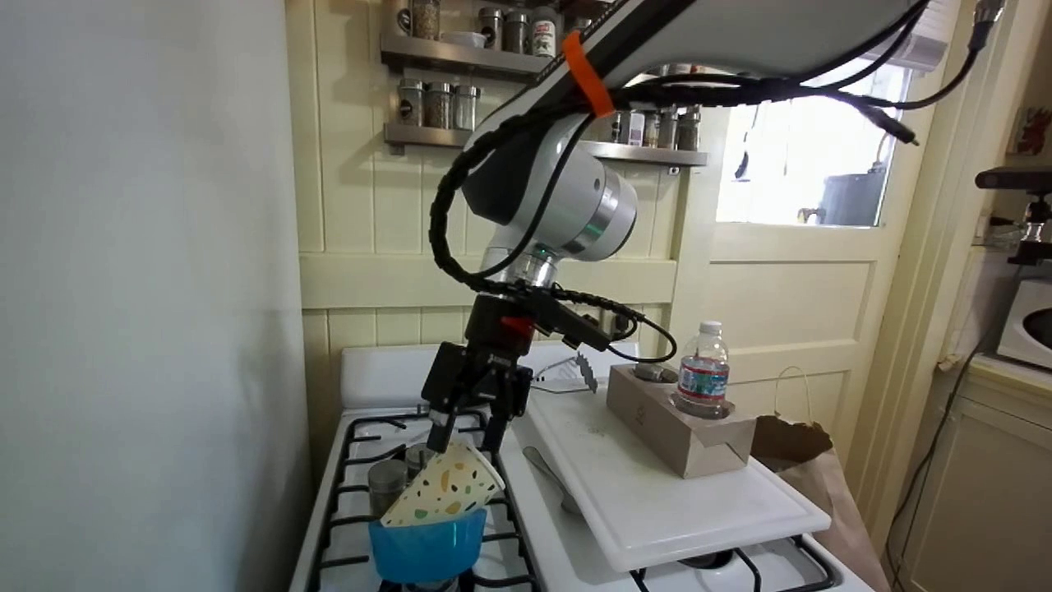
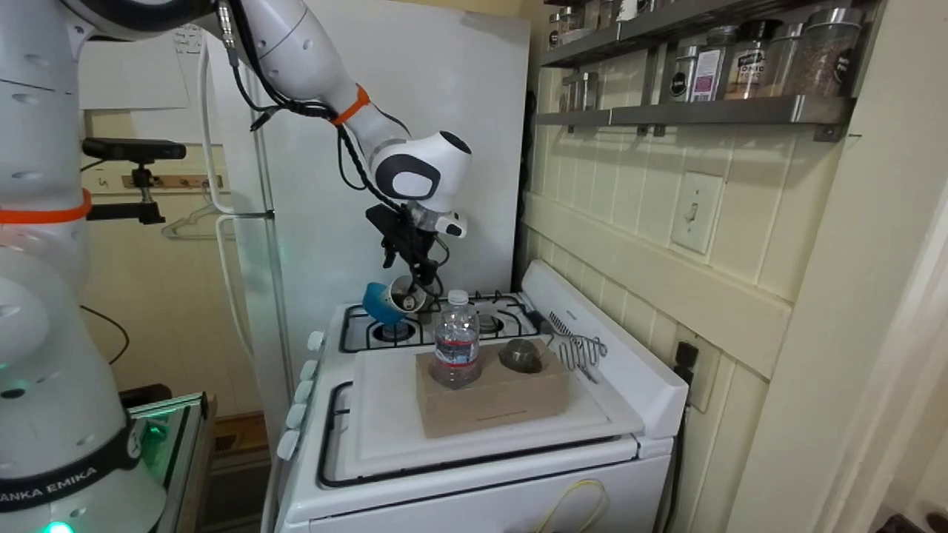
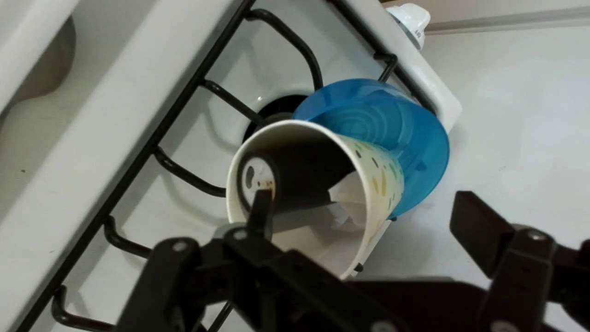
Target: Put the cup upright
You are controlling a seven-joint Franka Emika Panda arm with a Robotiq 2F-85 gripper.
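Observation:
The speckled cream cup (image 1: 448, 487) lies tilted against the blue tub (image 1: 429, 546) on the stove grate. Its open mouth faces up toward my gripper. It shows in the other views as well, as the cup (image 2: 406, 295) and the cup (image 3: 379, 177), beside the blue tub (image 2: 381, 303) and the blue tub (image 3: 426, 157). Something dark with a pale oval and some pale paper-like pieces show within the mouth. My gripper (image 1: 468, 436) is open just above the cup. In the wrist view the gripper (image 3: 366, 214) has one finger over the mouth and the other outside the cup's wall. Contact cannot be told.
Small jars (image 1: 386, 487) stand behind the cup on the black grate (image 3: 184, 177). A white board (image 1: 657, 514) covers the neighbouring burners. It bears a cardboard box (image 1: 657, 419) with a clear bottle (image 1: 703, 374). A spoon (image 1: 555, 481) lies alongside the board. A refrigerator (image 2: 415, 96) stands beyond the stove.

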